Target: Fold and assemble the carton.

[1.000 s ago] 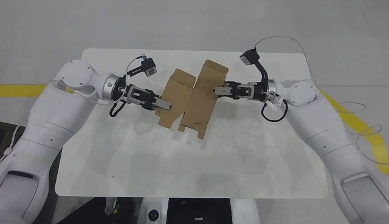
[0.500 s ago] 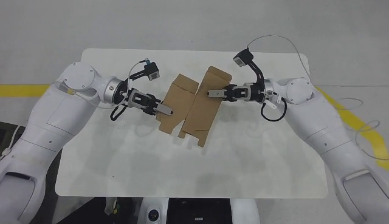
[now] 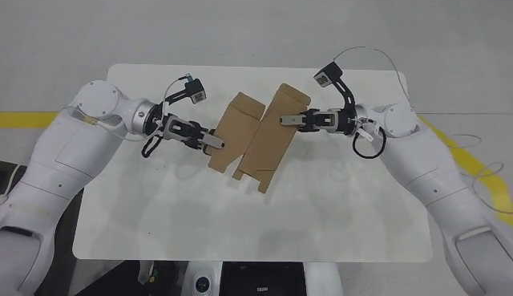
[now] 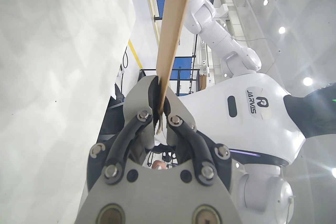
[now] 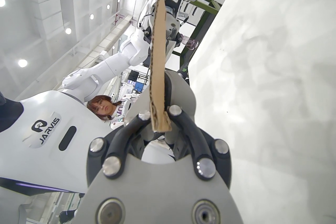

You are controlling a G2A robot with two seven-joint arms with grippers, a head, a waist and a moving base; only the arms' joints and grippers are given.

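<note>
Currently: flattened carton (image 3: 255,139), barely shifted since a moment ago; left gripper (image 3: 216,143), right gripper (image 3: 283,121) both clenched on opposite edges; folding unstarted.

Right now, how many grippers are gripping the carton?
2. The left gripper is shut on one side edge of the flat carton; the right gripper is shut on the opposite edge.
</note>
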